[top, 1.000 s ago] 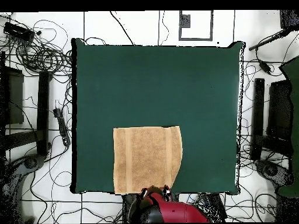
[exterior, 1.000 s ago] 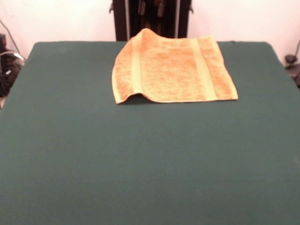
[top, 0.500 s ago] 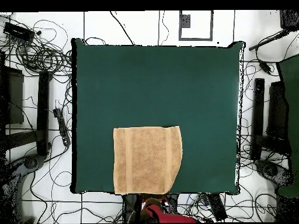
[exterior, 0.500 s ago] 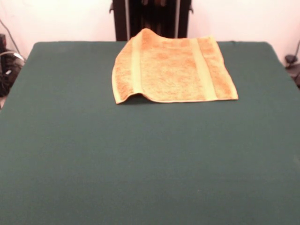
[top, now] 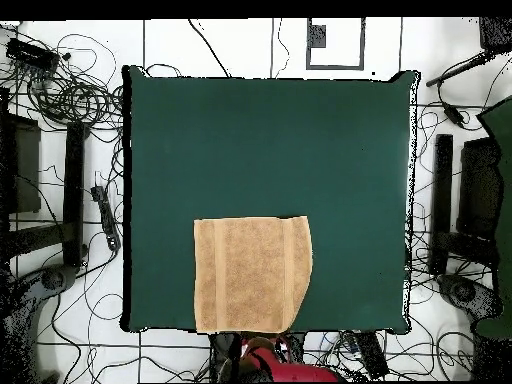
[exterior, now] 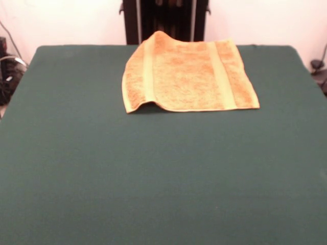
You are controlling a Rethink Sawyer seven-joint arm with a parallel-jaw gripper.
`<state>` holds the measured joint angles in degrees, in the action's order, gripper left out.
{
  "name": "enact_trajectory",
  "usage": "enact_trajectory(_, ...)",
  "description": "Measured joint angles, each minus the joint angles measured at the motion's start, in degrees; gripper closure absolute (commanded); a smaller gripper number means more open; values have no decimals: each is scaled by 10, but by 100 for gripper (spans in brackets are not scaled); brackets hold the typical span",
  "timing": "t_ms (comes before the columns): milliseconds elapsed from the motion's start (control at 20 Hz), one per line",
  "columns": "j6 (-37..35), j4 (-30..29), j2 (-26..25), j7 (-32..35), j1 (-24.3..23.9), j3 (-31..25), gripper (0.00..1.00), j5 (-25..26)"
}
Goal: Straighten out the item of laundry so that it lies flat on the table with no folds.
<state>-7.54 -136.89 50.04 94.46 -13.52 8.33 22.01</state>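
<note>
The orange terry towel (top: 252, 275) is lying at the green table's (top: 270, 150) six o'clock edge, one corner curling under; the arm (top: 285, 372) is sitting clear, jaws' state impossible to tell.

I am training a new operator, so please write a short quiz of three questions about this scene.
1. True or false: the towel lies completely flat on the table.
2. In the front view, which part of the towel is lifted off the cloth?
A. the far left corner and left edge
B. the near right corner
C. the middle only
3. Fill in: in the overhead view the towel lies near the table's ______ edge, close to the arm.

Key: 1 false; 2 A; 3 bottom.
</note>
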Motion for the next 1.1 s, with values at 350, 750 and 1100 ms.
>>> enact_trajectory(350,-36,37,-3,0,0,-21,0,-15)
enact_trajectory(750,-56,76,-10,0,4,-26,0,-27)
enact_trajectory(1100,-68,90,-8,0,7,-26,0,-34)
